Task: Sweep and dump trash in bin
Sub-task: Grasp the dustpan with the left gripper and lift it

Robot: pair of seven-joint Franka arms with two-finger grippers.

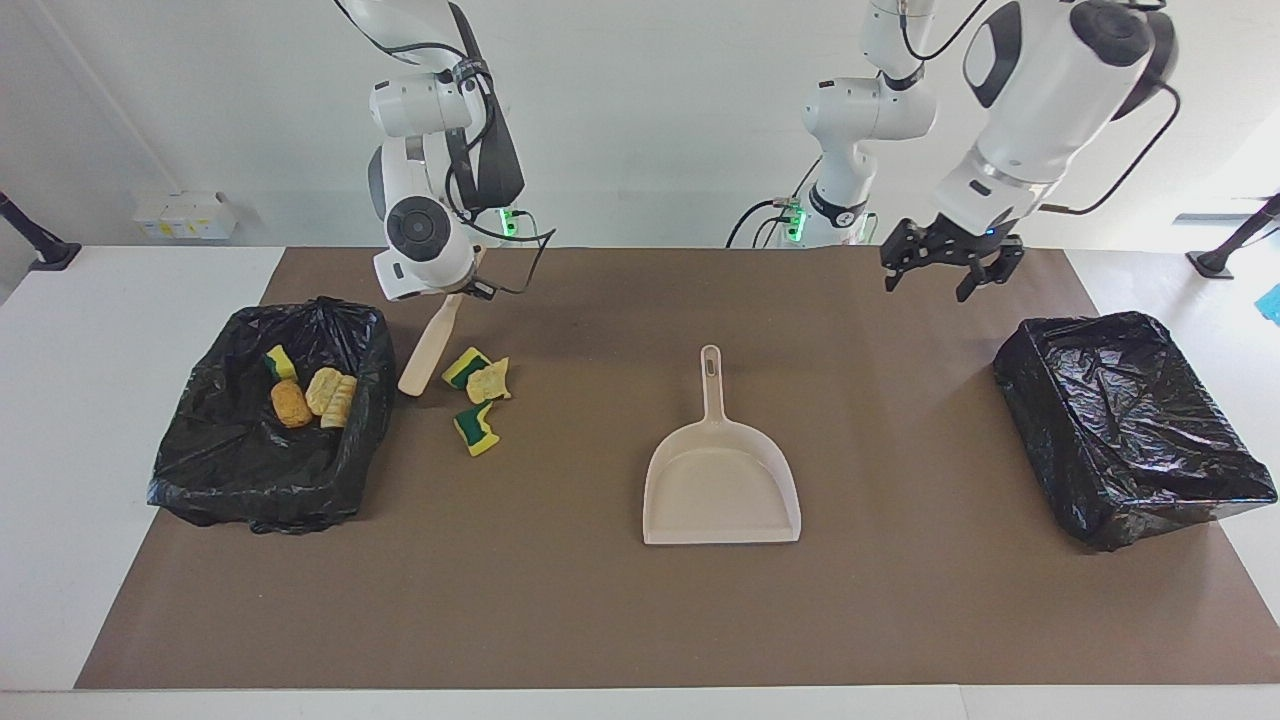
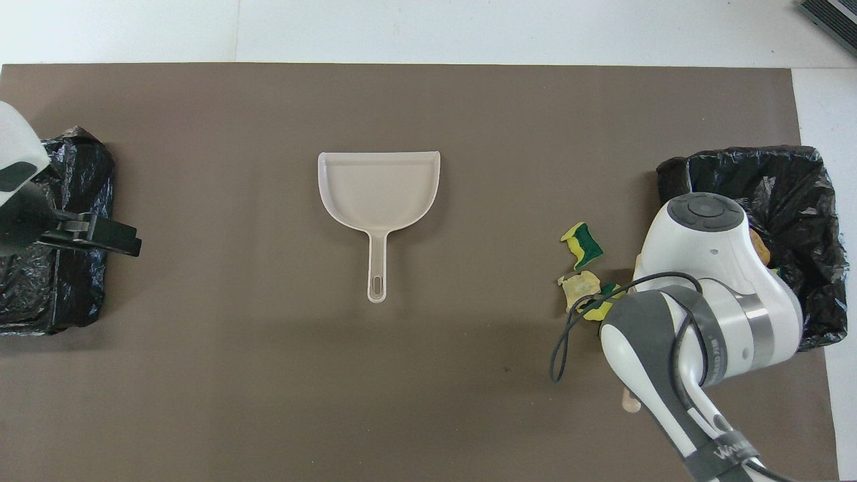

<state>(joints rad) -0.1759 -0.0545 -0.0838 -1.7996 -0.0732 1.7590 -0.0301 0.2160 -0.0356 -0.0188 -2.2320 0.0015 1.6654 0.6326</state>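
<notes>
Held aslant in the right gripper (image 1: 455, 292), whose fingers are pressed together on its handle, a cream brush (image 1: 428, 347) is shown with its head lowered to the brown mat (image 1: 620, 620) just beside the trash. Three scraps lie loose on the mat: one green-backed sponge piece (image 1: 463, 366) touching a tan chunk (image 1: 489, 381), and a second sponge piece (image 1: 476, 428) a little farther from the robots (its yellow face turned partly up). Four more scraps (image 1: 308, 390) are seen inside the open black-lined bin (image 1: 215, 470) at the right arm's end of the table, just beside the loose ones; in the overhead view most of that bin (image 2: 813, 201) and the brush are covered by the right arm. A cream dustpan (image 1: 722, 480) is laid flat near the middle of the mat, well apart from the scraps, its handle pointing toward the robots and its pan holding nothing. At the left arm's end a second black bag-covered bin (image 1: 1130, 430) is set. The left gripper (image 1: 946, 268) hangs in the air with its fingers spread, over the mat between the dustpan and that second bin, grasping nothing.
</notes>
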